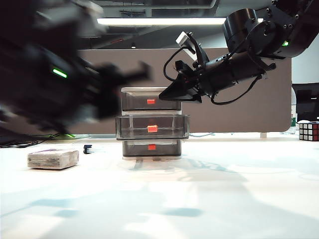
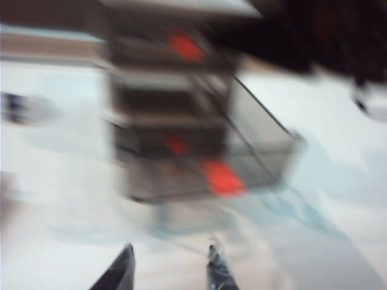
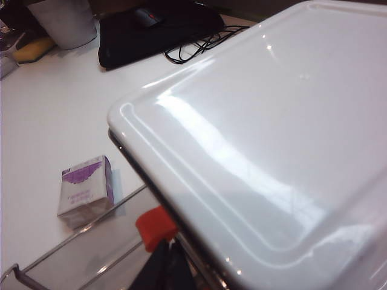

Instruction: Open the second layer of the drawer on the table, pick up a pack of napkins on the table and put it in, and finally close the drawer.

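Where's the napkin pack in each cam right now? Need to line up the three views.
Exterior view: the pack of napkins lies flat on the table, left of the drawer.
Left wrist view: not identifiable; the picture is badly blurred.
Right wrist view: the pack lies on the table beyond the pulled-out second layer.
Shared landmark: the top drawer's red-orange tab.

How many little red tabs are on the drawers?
3: top drawer tab, pulled-out second layer tab, bottom drawer tab. None seem hidden.
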You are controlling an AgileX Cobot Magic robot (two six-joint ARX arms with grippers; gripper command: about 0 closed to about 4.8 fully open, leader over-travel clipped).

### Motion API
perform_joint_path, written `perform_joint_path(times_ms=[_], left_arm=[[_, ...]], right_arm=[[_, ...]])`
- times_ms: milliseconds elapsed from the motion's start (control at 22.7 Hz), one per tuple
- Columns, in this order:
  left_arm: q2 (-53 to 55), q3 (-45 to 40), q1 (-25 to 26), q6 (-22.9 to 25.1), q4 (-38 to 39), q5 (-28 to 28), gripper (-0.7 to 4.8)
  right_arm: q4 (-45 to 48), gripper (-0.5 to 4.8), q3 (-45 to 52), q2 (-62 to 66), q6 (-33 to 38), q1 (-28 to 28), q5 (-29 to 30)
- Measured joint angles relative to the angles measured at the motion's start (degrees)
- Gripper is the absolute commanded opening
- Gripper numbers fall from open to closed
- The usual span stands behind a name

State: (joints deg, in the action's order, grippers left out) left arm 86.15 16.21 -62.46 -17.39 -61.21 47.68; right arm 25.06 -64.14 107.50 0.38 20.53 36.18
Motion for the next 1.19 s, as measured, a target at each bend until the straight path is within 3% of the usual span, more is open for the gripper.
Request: perform_joint_path(times_ms=[88,221,265,353,485,529,574,618,662,882,1059,1191], left_arm=[[-6.4,-2.3,3.2,0.0,2.9,-0.7,2.42],[-15.0,-3.2,13.6,0.2,14.8,-4.1,2.56],[-15.2,-3.2,16.2,0.2,15.5,-4.8,3.00],[-14.8,-3.3,23.6,0.2,16.5,-7.5,3.13],[-14.8,-3.3,26.8,0.1,17.0,-10.9,3.27],[-14.7,-3.3,27.0,0.2,17.2,-11.3,4.36],[-14.1,-3.3,27.7,1.0,17.3,-12.5,4.79],[-13.4,-3.3,29.0,3.0,17.3,-15.0,4.79],[-11.8,-3.3,32.7,10.1,17.5,-23.1,4.79],[-8.1,-1.2,40.9,19.3,16.7,-36.5,4.79],[-1.4,4.9,46.2,20.4,16.9,-45.0,4.79],[3.6,9.2,46.5,21.0,19.8,-48.7,4.79]], right_arm=[[-0.1,-0.05,0.0,0.0,0.5,-0.1,1.0],[-0.3,-0.04,0.0,0.0,2.6,0.3,2.4],[-0.3,-0.05,0.0,0.0,2.8,0.3,3.0],[-0.5,-0.05,0.0,0.0,3.6,0.7,3.5],[-0.5,-0.05,0.0,0.0,5.2,0.7,4.3],[-0.5,-0.05,0.0,0.0,5.4,0.7,4.5],[-0.5,-0.05,0.0,0.0,5.7,0.7,4.6],[-0.5,-0.05,0.0,0.0,5.9,0.7,4.6],[-0.5,-0.05,0.0,0.0,6.1,0.7,4.7],[-0.5,-0.05,0.0,0.0,6.1,0.7,5.0],[-0.5,-0.05,0.0,0.0,6.1,0.7,5.0],[-0.5,-0.05,0.0,0.0,6.1,0.7,5.7]])
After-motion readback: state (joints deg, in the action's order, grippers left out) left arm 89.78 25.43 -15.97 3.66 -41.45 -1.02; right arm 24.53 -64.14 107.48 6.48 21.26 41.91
